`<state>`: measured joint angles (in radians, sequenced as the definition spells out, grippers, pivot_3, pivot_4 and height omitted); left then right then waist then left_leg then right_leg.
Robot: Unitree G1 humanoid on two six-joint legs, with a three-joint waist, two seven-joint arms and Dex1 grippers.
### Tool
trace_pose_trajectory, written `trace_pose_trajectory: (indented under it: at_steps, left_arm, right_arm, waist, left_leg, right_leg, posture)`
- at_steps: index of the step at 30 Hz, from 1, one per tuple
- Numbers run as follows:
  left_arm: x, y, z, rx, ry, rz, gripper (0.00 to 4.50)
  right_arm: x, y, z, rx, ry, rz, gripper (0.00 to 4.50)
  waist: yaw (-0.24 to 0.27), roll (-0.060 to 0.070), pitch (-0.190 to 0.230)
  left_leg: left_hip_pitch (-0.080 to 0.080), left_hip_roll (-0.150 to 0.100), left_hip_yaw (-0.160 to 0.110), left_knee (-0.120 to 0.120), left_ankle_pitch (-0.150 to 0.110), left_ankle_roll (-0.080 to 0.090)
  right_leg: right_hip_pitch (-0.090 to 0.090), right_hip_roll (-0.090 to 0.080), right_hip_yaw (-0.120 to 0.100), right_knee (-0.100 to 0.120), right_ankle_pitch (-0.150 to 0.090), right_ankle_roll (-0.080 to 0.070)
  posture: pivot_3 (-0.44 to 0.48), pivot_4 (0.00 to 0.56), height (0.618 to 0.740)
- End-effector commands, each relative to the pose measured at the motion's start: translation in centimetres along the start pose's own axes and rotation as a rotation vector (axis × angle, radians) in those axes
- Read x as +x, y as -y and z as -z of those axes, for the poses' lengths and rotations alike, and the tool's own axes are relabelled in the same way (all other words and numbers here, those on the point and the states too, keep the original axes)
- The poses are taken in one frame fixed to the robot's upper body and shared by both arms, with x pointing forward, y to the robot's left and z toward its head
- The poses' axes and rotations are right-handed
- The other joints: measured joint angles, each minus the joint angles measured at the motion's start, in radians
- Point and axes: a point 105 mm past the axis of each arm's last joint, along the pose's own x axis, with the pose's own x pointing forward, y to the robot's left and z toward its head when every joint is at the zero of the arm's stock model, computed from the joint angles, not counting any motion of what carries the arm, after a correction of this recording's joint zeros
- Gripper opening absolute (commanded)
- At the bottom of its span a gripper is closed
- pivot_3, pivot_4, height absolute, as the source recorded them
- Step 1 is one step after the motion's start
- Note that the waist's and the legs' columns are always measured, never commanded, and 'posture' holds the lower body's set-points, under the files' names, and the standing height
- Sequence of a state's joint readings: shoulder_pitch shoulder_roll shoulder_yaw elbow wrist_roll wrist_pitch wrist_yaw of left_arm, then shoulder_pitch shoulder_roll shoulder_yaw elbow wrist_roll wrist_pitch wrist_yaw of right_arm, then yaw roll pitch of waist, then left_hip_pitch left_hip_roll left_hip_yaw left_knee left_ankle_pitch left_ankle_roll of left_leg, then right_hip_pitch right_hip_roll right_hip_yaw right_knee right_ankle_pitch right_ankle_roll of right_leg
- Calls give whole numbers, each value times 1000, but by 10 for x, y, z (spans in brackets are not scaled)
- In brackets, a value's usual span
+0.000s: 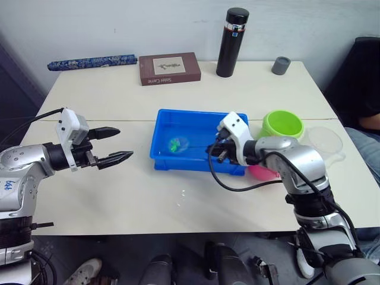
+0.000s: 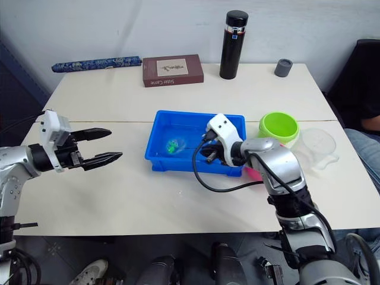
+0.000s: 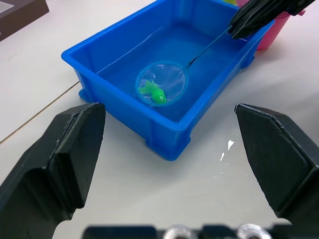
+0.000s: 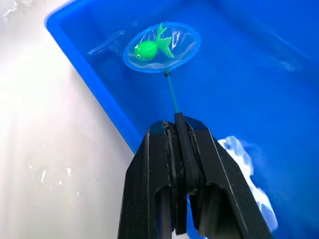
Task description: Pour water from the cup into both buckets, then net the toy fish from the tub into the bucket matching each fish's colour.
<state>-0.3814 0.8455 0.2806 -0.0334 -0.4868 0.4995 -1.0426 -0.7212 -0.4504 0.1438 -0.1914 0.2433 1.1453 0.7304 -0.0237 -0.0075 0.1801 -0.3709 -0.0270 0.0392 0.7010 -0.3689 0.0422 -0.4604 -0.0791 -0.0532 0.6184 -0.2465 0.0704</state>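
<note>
The net (image 4: 162, 47) has a green toy fish (image 4: 152, 48) lying in its hoop, down in the tub (image 1: 178, 161). The right claw (image 4: 178, 130) is squeezed tight on the thin dark handle, and the handle runs out from its tips to the hoop, so the fish sits a little way past the claw, near the tub's near-left part as the robot sees it.

To do this step well, I think the claw should lift the net slowly and keep the hoop flat, so the fish does not slide off the rim. Then it should carry the net across to the lime green bucket (image 1: 283, 124), which stands just beside the tub toward the right edge of the desk (image 1: 148, 196), and tip the hoop right over the bucket's mouth.

The pink bucket (image 1: 261, 173) is mostly hidden behind the right arm, close to the tub's near-right corner. The cup (image 1: 325, 141) stands further right, near the desk's right edge.

The left claw (image 1: 116, 145) hangs over the left part of the desk with its two fingers spread wide, holding nothing, well apart from the tub.
</note>
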Motion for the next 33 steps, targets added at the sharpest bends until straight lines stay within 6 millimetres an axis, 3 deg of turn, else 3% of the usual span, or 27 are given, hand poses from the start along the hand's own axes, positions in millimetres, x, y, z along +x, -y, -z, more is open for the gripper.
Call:
trace_pose_trajectory:
  at_steps: [1, 5, 9, 12, 16, 24, 29, 33]
  left_arm:
    - [5, 0, -13, 57, 17, 42, 4483]
    - [18, 0, -20, 74, 40, 85, 4483]
    - [34, 2, -30, 104, 71, 150, 4483]
    - [39, 1, -30, 108, 77, 161, 4483]
    - [47, -1, -32, 117, 88, 179, 4483]
    - [58, -6, -38, 140, 107, 218, 4483]
    - [63, -8, -41, 149, 115, 240, 4483]
    - [66, -9, -42, 152, 116, 249, 4483]
  right_arm:
    - [-22, 7, -10, -16, 55, 28, 0]
    - [-46, 8, -10, -32, 87, 29, 0]
    - [-92, 17, -17, -32, 162, 65, 0]
    - [-109, 23, -19, -37, 182, 104, 0]
    - [-142, 40, -24, -35, 226, 220, 0]
    - [-196, 71, -14, -41, 207, 462, 0]
    - [-223, 91, -3, -23, 187, 611, 0]
    - [-230, 101, 8, -19, 163, 690, 0]
  waist:
    - [1, 0, 0]
    - [3, 0, 0]
    - [11, 0, 0]
    - [17, 0, 0]
    - [24, 0, 0]
    - [27, 0, 0]
    - [30, 0, 0]
    - [30, 0, 0]
  left_leg:
    - [0, 0, 0, 0, 0, 0]
    - [0, 0, 0, 0, 0, 0]
    - [-1, 0, 1, 0, 0, 0]
    - [0, 0, 1, 0, 0, 0]
    - [0, 0, 2, 0, 1, 0]
    - [0, -1, 2, 0, 1, 0]
    - [0, -1, 3, 0, 1, 1]
    - [1, -1, 4, 0, 1, 1]
  right_leg:
    - [0, 0, 0, 0, 0, 0]
    - [0, 0, 0, 0, 0, 0]
    - [0, 0, 0, 0, 0, 0]
    - [0, 0, 1, 0, 0, 0]
    - [0, 0, 1, 0, 0, 0]
    - [0, 0, 1, 0, 0, 0]
    - [0, 0, 1, 1, 0, 0]
    - [0, 0, 2, 1, 0, 0]
  posture:
    - [0, 150, 740]
    - [0, 150, 740]
    - [0, 150, 740]
    - [0, 150, 740]
    - [0, 150, 740]
    - [0, 150, 740]
    - [0, 150, 740]
    - [0, 150, 740]
